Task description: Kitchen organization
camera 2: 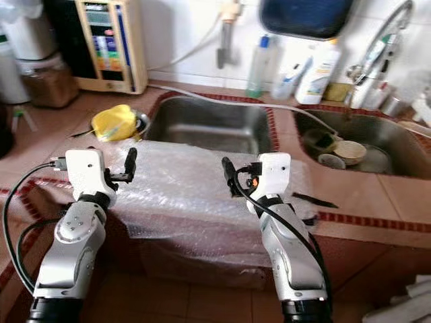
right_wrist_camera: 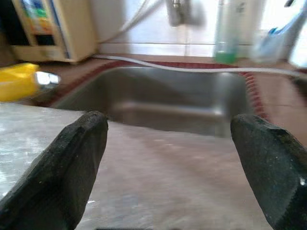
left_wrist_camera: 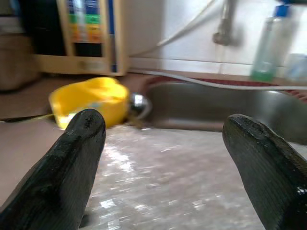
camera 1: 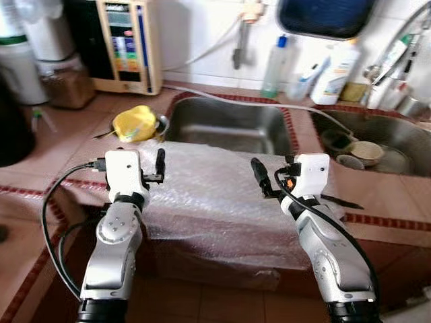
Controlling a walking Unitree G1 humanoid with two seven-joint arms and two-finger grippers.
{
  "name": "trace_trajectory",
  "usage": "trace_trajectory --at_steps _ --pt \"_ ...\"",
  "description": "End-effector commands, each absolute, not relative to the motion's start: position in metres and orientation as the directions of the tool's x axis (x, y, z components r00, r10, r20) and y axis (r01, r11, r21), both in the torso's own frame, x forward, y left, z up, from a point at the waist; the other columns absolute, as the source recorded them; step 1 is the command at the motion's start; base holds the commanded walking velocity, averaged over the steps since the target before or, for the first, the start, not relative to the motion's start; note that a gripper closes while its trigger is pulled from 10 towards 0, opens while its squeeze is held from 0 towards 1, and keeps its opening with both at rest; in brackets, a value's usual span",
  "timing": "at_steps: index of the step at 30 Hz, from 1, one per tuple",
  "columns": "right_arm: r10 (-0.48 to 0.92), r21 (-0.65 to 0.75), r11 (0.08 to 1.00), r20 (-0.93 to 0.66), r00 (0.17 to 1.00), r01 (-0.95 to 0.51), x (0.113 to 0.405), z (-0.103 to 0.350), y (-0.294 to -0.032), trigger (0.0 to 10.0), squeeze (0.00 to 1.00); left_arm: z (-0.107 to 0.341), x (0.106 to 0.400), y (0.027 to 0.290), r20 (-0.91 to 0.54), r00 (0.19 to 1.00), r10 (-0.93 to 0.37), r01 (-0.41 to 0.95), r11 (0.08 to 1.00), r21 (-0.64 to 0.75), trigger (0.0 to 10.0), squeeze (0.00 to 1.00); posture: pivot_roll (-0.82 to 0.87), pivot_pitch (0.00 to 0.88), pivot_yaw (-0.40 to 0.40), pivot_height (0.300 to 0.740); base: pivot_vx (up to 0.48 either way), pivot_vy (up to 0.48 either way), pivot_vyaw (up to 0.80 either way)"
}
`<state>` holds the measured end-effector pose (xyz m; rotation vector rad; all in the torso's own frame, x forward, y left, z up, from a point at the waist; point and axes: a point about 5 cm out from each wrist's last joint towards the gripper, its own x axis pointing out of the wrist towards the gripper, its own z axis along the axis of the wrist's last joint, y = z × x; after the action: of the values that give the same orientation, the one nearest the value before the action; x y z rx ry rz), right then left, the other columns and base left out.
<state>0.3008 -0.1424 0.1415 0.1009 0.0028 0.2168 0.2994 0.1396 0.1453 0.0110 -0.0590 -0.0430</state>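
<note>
While the tiled counter [camera 1: 60, 145] runs wide across the scene with two steel basins sunk in it, the bubble-wrap sheet [camera 1: 202, 185] lies draped over its front edge, long axis running side to side, ahead of and below both arms. The left gripper [left_wrist_camera: 163, 158] and right gripper [right_wrist_camera: 168, 158] hover over it, both spread wide and empty, about equally near. Just beyond the sheet's far left corner lies a yellow pouch [camera 1: 135, 123]; the left sink [camera 1: 229, 121] opens straight behind.
</note>
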Motion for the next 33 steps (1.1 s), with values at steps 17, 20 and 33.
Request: trace_trajectory --at_steps 17,20,33 --pt "0.282 0.133 0.951 0.000 0.959 -0.280 0.3024 0.1433 -0.1250 10.0 0.00 0.1466 0.3004 0.1489 0.048 0.999 -0.018 0.016 0.999 0.030 10.0 0.00 -0.01 0.000 -0.057 0.740 0.337 0.000 0.00" --pt "0.286 0.131 0.949 0.013 0.958 -0.285 0.3007 0.1438 -0.1244 10.0 0.00 0.1457 0.2999 0.1482 0.046 0.999 -0.020 0.019 0.999 0.026 10.0 0.00 -0.01 0.000 -0.055 0.740 0.303 0.000 0.00" --pt "0.289 0.117 0.950 0.032 0.957 -0.291 0.3005 0.1471 -0.1260 10.0 0.00 0.1461 0.3005 0.1461 0.053 0.998 -0.018 0.017 1.000 0.016 10.0 0.00 -0.01 0.003 -0.062 0.740 0.043 0.000 0.00"
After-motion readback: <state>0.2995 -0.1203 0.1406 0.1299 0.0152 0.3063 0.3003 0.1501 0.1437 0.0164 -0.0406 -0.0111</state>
